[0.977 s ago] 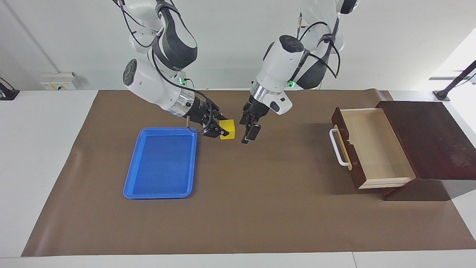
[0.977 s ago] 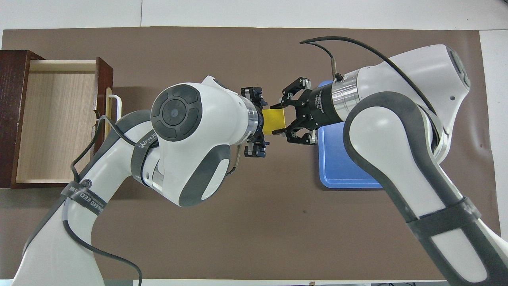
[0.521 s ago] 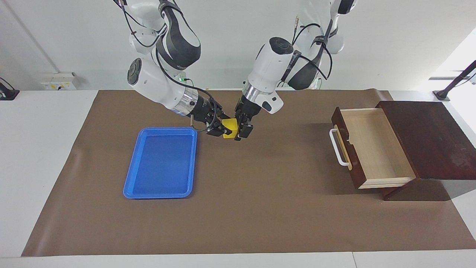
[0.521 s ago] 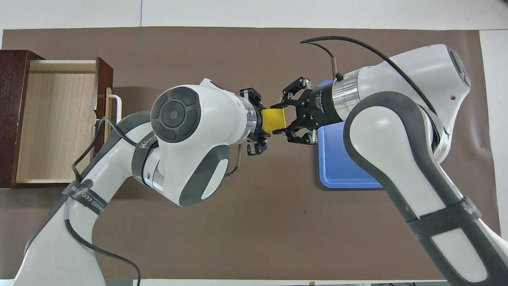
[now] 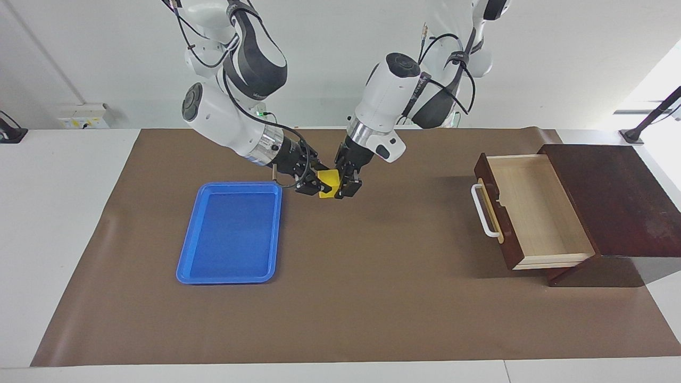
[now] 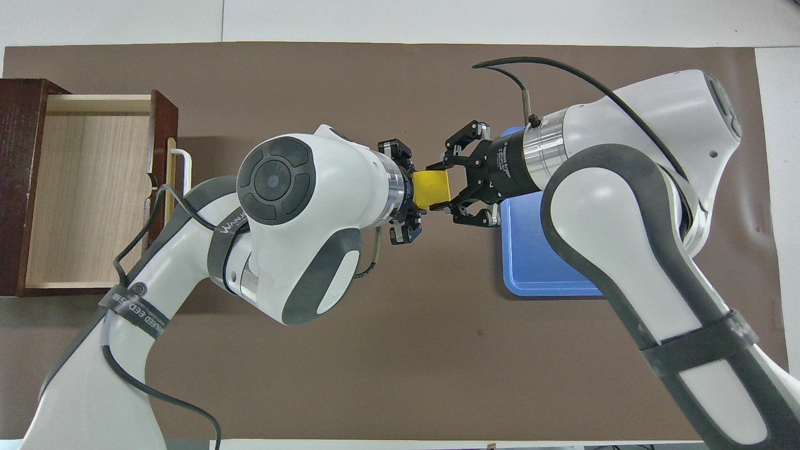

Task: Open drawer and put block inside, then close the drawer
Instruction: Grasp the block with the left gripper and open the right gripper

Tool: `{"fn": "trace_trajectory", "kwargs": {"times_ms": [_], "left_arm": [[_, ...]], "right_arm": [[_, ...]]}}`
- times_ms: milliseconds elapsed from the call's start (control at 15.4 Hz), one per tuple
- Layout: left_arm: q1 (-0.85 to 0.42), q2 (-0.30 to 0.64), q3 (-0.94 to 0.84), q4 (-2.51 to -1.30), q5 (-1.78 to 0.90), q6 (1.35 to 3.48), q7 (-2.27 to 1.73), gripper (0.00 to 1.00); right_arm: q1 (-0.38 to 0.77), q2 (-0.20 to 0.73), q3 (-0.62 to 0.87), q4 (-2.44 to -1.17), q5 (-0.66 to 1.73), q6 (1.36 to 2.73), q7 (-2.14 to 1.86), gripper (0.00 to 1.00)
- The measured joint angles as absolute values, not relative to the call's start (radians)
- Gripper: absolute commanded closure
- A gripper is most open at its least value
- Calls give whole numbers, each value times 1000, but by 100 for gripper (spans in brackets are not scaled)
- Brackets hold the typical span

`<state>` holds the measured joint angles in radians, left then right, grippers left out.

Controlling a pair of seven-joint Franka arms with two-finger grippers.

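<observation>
The yellow block (image 5: 329,187) (image 6: 431,189) is held well above the brown mat, level with the middle of the blue tray's side. My right gripper (image 5: 319,187) (image 6: 440,189) is shut on it from the tray's side. My left gripper (image 5: 346,187) (image 6: 412,190) is up against the block from the drawer's side, jaws shut on it. The drawer (image 5: 537,213) (image 6: 87,187) is pulled out of its dark wooden box (image 5: 612,197) at the left arm's end of the table. Its pale interior holds nothing, and its white handle (image 5: 481,210) faces the middle.
A blue plastic tray (image 5: 231,234) (image 6: 537,262) with nothing in it lies on the brown mat (image 5: 372,298) toward the right arm's end. Both arms meet over the middle of the mat.
My left gripper has moved from a short way off toward the tray and closed in around the block. The right gripper has kept the block almost still. The drawer has not moved.
</observation>
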<state>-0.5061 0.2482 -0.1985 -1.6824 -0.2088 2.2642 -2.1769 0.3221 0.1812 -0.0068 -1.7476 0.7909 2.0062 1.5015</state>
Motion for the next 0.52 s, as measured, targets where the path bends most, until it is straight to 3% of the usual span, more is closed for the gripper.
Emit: {"fn": "trace_trajectory", "kwargs": {"times_ms": [521], "left_arm": [[-495,248,-185,-1682,-209,2267,-2157,100]], "right_arm": [[319,181,-10,-1743,791,2006,1542,0]]}}
